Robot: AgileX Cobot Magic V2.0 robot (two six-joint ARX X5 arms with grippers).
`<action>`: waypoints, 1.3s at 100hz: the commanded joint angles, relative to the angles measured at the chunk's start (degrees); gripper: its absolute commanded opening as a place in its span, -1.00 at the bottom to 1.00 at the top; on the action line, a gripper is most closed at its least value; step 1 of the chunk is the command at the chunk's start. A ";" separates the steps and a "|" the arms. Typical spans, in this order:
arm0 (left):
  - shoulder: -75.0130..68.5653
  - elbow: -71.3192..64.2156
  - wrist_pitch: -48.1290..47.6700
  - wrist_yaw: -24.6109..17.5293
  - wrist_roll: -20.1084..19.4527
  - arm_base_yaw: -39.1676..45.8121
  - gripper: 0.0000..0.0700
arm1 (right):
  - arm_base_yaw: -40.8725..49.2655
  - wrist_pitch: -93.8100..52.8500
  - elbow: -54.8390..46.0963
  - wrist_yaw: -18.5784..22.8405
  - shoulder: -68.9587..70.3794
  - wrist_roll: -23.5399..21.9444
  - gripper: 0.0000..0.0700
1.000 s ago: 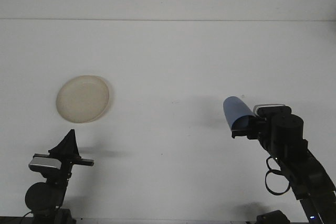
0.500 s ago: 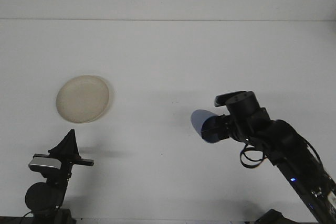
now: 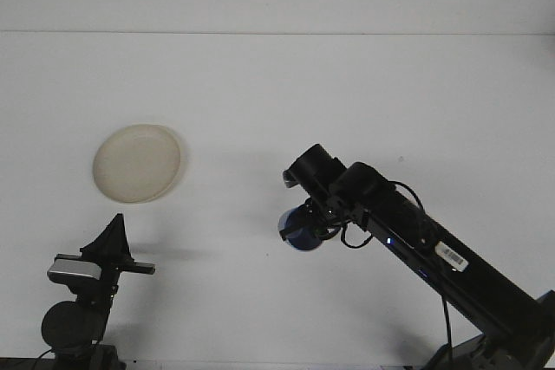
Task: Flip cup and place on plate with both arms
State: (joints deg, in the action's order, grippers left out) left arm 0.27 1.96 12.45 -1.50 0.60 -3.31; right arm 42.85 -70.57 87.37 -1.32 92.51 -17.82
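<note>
A blue cup (image 3: 299, 230) hangs low over the middle of the white table, held in my right gripper (image 3: 305, 223), which is shut on it; the arm stretches in from the lower right and covers most of the cup. A pale cream plate (image 3: 138, 163) lies flat at the left of the table, bare. My left gripper (image 3: 111, 236) rests near the front left edge, below the plate, pointing level toward the back; its fingers read as one dark wedge.
The table's far edge (image 3: 277, 33) meets a plain wall. My right arm (image 3: 416, 249) crosses the lower right of the table diagonally.
My right arm has swung left and reached forward, carrying the blue cup from the right side to the table's middle and turning it upright. The left arm has stayed still.
</note>
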 commanded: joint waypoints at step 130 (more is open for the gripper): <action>-0.09 -1.05 0.63 -0.02 0.11 -0.13 -0.96 | 3.28 -1.29 1.55 2.82 9.99 5.66 -0.90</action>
State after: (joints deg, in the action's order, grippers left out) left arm 0.27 1.96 12.45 -1.50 0.60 -3.31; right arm 45.50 -71.90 87.59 1.50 101.45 -12.84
